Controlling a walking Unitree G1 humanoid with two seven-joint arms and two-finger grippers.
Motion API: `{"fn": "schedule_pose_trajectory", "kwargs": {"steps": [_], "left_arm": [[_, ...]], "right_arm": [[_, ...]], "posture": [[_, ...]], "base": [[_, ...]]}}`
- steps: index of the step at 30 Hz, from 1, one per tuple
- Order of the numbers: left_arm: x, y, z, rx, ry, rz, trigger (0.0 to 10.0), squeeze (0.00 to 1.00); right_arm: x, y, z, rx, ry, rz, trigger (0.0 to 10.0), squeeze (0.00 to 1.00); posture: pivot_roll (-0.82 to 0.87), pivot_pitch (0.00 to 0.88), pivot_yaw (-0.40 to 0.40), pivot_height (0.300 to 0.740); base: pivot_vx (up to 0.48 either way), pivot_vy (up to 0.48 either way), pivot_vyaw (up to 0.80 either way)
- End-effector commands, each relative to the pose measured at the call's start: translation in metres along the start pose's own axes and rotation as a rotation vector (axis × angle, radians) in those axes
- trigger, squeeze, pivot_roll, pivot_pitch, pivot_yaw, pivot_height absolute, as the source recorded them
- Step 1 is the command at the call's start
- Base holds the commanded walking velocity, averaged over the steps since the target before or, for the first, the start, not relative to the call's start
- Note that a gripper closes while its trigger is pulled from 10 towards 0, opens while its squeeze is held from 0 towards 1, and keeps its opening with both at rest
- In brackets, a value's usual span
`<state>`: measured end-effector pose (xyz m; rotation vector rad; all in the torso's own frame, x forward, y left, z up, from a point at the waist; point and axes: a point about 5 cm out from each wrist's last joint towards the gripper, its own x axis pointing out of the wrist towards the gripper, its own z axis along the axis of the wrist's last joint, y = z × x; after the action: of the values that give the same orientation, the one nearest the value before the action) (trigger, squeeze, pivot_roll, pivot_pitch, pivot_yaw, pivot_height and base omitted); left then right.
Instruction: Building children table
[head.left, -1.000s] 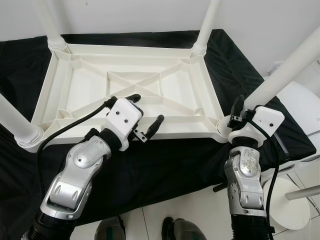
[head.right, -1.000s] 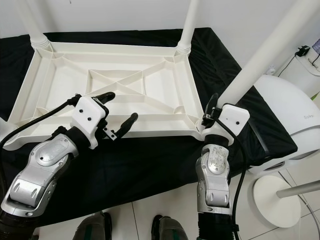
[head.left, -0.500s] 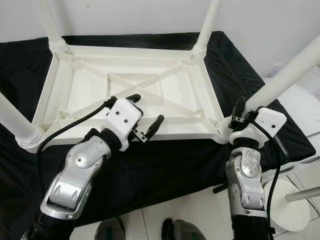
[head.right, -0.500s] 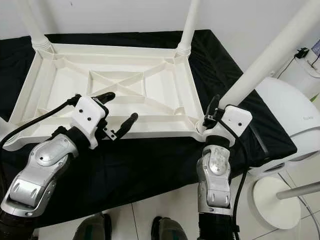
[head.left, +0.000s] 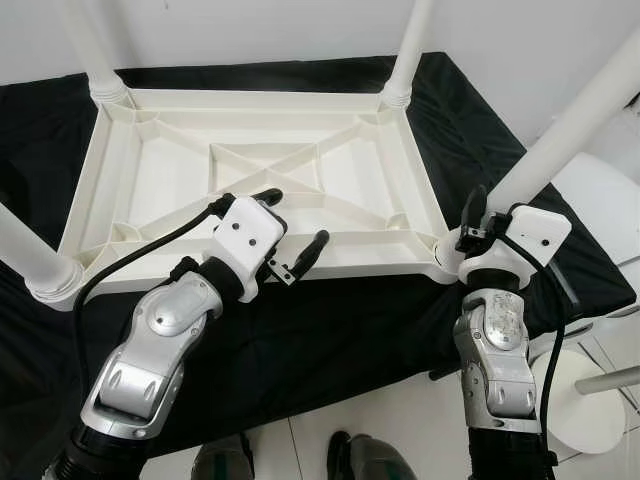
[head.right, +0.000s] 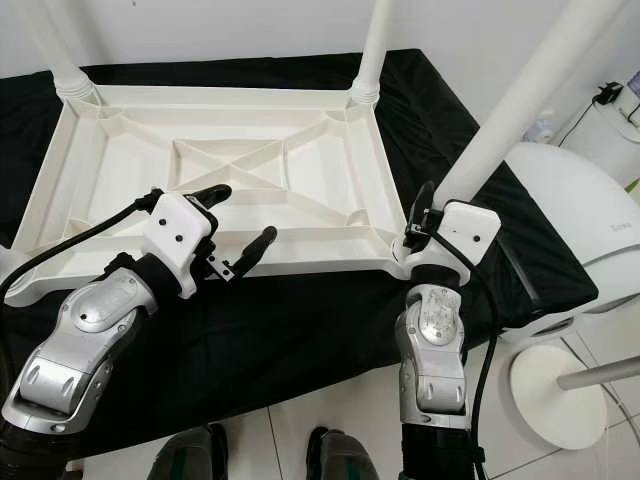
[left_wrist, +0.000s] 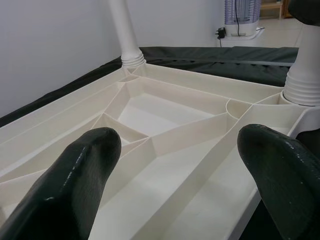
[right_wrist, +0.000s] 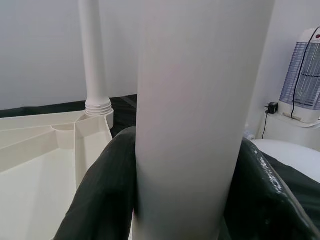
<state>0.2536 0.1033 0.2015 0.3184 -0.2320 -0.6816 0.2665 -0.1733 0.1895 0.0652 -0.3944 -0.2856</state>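
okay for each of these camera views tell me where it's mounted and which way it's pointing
Head eyes: look down on the upturned white tabletop on black cloth; both silver arms show.
Left wrist: looks along the open left gripper across the tabletop's ribs.
Right wrist: looks along the right gripper, clamped on the near right leg.
Shared: that leg and the tabletop appear in all.

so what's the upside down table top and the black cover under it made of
The table top looks like moulded plastic: cream-white, faintly glossy, with thin ribs crossing its underside. The black cover looks like matte woven cloth, since it drapes and wrinkles over the edge, though the weave is too fine to confirm.
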Motion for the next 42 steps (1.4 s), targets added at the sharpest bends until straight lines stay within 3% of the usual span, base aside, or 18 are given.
{"fn": "schedule_pose_trajectory", "kwargs": {"steps": [1, 8, 19, 27, 35, 42], "left_arm": [[0.0, -0.005, -0.003, -0.01, 0.018, -0.048, 10.0, 0.0], [0.001, -0.004, -0.003, -0.008, 0.016, -0.046, 10.0, 0.0], [0.001, -0.004, -0.003, -0.007, 0.014, -0.049, 10.0, 0.0], [0.002, -0.005, -0.004, -0.008, 0.017, -0.053, 10.0, 0.0], [0.002, -0.004, -0.004, -0.008, 0.016, -0.056, 10.0, 0.0], [0.003, -0.006, -0.003, -0.011, 0.013, -0.056, 10.0, 0.0]], "right_arm": [[-0.004, -0.012, -0.011, -0.05, 0.054, -0.038, 10.0, 0.0], [-0.01, -0.016, -0.021, -0.074, 0.092, -0.034, 10.0, 0.0], [-0.001, -0.009, -0.004, -0.045, 0.029, -0.021, 10.0, 0.0], [-0.008, -0.016, -0.017, -0.061, 0.081, -0.055, 10.0, 0.0], [0.002, -0.007, 0.006, -0.028, -0.004, -0.031, 10.0, 0.0], [0.003, -0.004, 0.011, -0.026, -0.024, -0.019, 10.0, 0.0]], "posture": [[0.01, 0.154, -0.041, 0.74], [0.01, 0.152, -0.041, 0.74], [0.01, 0.151, -0.038, 0.74], [0.01, 0.152, -0.039, 0.74], [0.01, 0.151, -0.036, 0.74], [0.01, 0.152, -0.038, 0.74]], "base": [[0.0, 0.0, 0.0], [0.0, 0.0, 0.0], [0.0, 0.0, 0.0], [0.0, 0.0, 0.0], [0.0, 0.0, 0.0], [0.0, 0.0, 0.0]]}}
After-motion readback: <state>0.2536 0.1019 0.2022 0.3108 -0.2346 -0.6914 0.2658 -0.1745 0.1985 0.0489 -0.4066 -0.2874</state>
